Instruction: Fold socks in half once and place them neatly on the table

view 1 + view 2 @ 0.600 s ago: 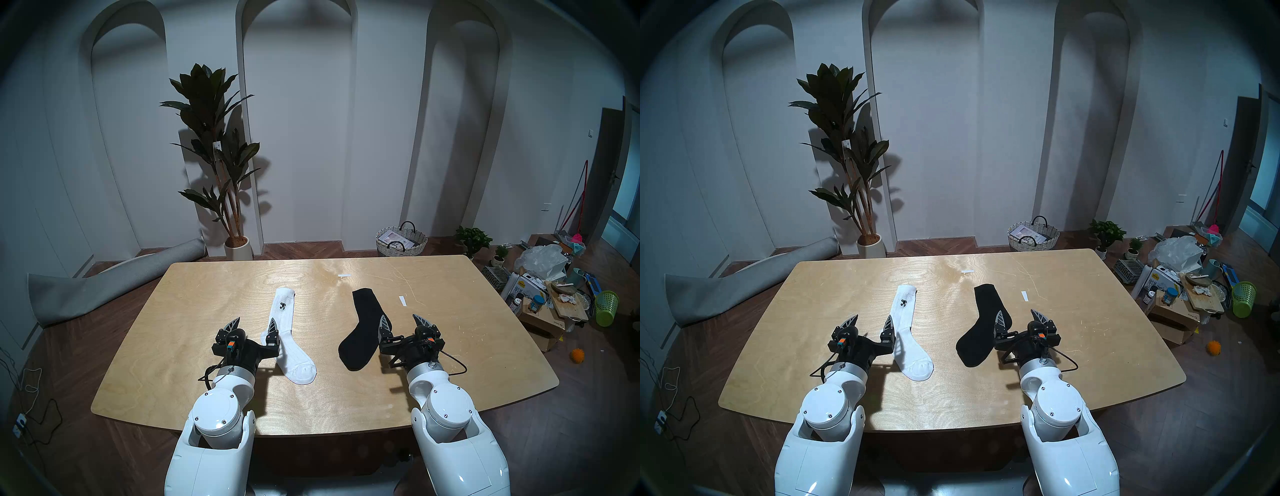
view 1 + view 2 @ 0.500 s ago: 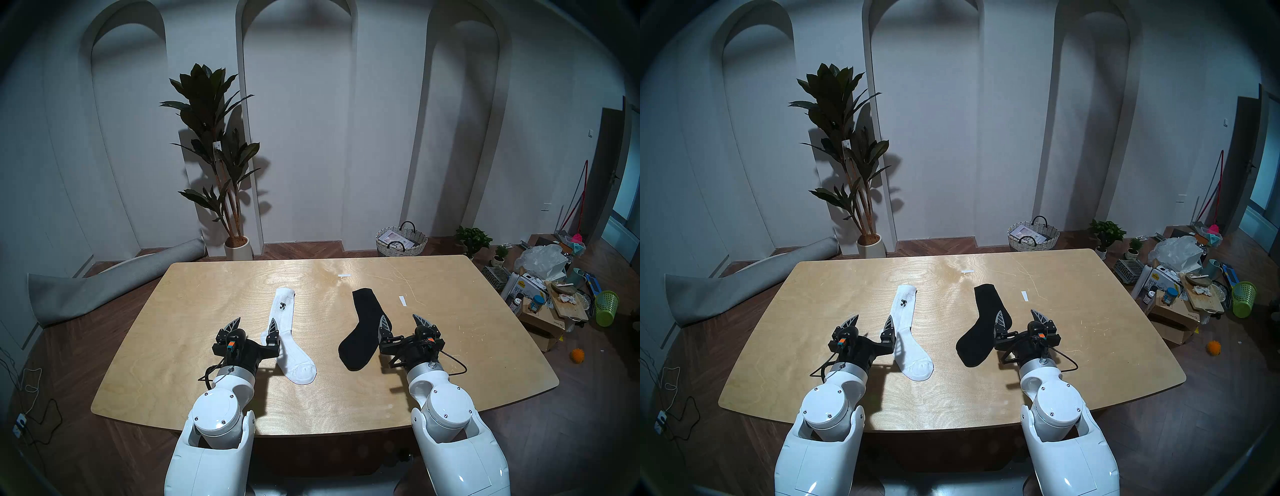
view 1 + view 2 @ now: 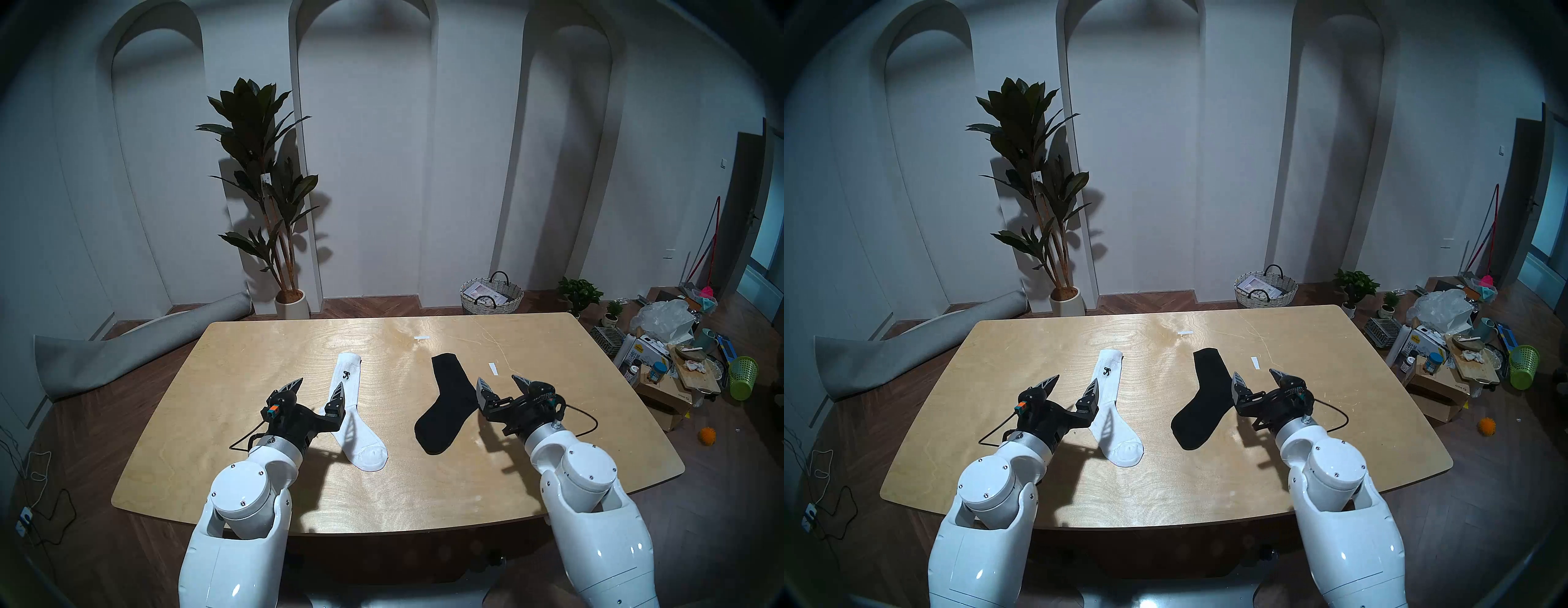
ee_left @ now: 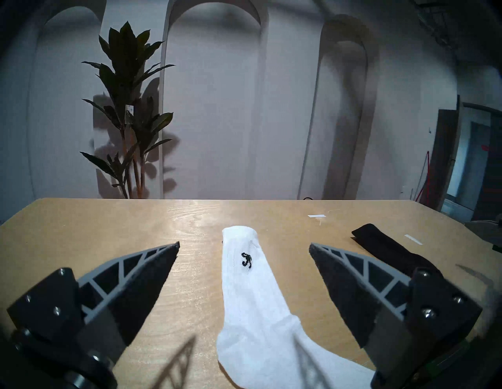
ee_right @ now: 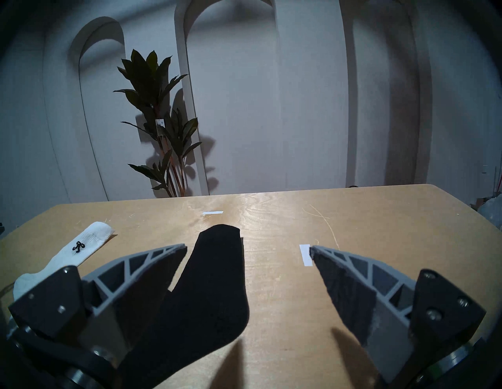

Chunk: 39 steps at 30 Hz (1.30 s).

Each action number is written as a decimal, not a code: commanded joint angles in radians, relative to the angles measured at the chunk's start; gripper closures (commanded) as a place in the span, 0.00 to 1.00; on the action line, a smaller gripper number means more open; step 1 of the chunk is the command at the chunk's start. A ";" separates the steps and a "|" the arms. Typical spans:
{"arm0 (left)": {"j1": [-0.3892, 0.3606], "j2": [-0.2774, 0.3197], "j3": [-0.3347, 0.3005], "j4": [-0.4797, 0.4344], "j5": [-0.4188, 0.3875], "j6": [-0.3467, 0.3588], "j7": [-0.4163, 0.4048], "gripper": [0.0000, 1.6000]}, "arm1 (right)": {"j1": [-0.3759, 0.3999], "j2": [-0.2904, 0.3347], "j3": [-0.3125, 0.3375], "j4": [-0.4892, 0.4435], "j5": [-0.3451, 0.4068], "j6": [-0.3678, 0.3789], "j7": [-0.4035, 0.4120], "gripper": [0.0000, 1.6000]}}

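Observation:
A ribbed white sock (image 3: 350, 382) (image 3: 1108, 373) with a small black logo lies flat and full length on the plywood table (image 3: 254, 382), cuff away from me. A plain black sock (image 3: 449, 395) (image 3: 1208, 390) lies flat to its right, bent at the heel. My left gripper (image 3: 320, 383) (image 3: 1076, 380) hovers open just left of the white sock's leg. In the left wrist view that white sock (image 4: 252, 285) runs between the fingers. My right gripper (image 3: 497, 378) (image 3: 1253, 372) hovers open just right of the black sock's heel. In the right wrist view the black sock (image 5: 217, 271) lies by the left finger.
Two white tape strips (image 3: 422, 337) (image 3: 494, 368) are stuck on the table beyond the socks. Behind the table stand a potted plant (image 3: 263, 191) and a wicker basket (image 3: 492, 295). A rolled grey carpet (image 3: 127, 352) lies left, and boxes and clutter (image 3: 670, 361) lie on the floor at right.
Both arms swung their elbows outward and reached forward. The right gripper shifted right, off the black sock. The left gripper turned toward the white sock. Neither sock moved.

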 commanded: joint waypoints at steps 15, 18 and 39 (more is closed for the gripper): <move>-0.110 0.166 -0.090 -0.070 -0.247 0.292 -0.340 0.00 | 0.106 0.243 0.025 -0.072 0.031 0.257 0.284 0.00; -0.135 0.195 -0.090 -0.050 -0.255 0.344 -0.382 0.00 | 0.120 0.240 0.041 -0.069 0.087 0.343 0.337 0.00; -0.168 0.192 -0.060 -0.026 -0.243 0.392 -0.386 0.00 | 0.313 0.284 0.172 0.178 0.394 0.734 0.495 0.00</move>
